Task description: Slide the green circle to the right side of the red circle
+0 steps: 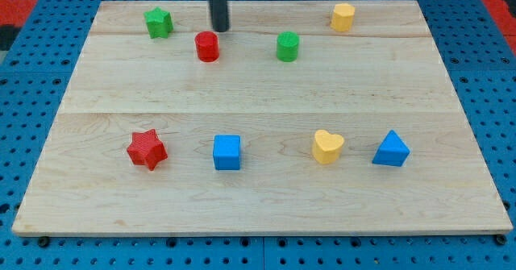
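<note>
Green circle (288, 47) was seen in the upper half of the table (258, 93), already on the view's right of the red circle (207, 47) but well apart from it, with bare wood between. No fingers were fitted; only a rod was carried, so nothing could be held.

Going from the view's left: the green star (159, 22) lay near the top-left corner. My tip (219, 28) was placed just above and slightly right of the red circle, almost touching it. A direct sweep rightward and downward from there was judged likely to clip the red circle and shift the target itself. A push from the far side of the green circle was judged necessary, and an overshoot could knock both circles together. The yellow block (343, 17) stood close to the top edge, further right. Ample open room was left across the middle band.
</note>
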Robot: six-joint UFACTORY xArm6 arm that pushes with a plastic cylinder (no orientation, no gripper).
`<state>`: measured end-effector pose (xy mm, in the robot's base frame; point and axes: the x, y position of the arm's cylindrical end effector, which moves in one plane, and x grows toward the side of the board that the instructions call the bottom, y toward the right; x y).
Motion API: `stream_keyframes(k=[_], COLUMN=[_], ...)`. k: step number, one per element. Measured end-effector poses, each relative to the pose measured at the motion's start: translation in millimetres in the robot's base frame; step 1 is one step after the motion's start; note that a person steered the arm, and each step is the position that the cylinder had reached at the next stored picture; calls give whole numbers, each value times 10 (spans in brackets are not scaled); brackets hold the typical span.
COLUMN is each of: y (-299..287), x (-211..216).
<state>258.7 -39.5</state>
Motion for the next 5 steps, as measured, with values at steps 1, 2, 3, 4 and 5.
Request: stream_keyframes(k=[1,2,3,4,5], y=[646,1174,1468,1702,1412], x=[31,155,440,674,669])
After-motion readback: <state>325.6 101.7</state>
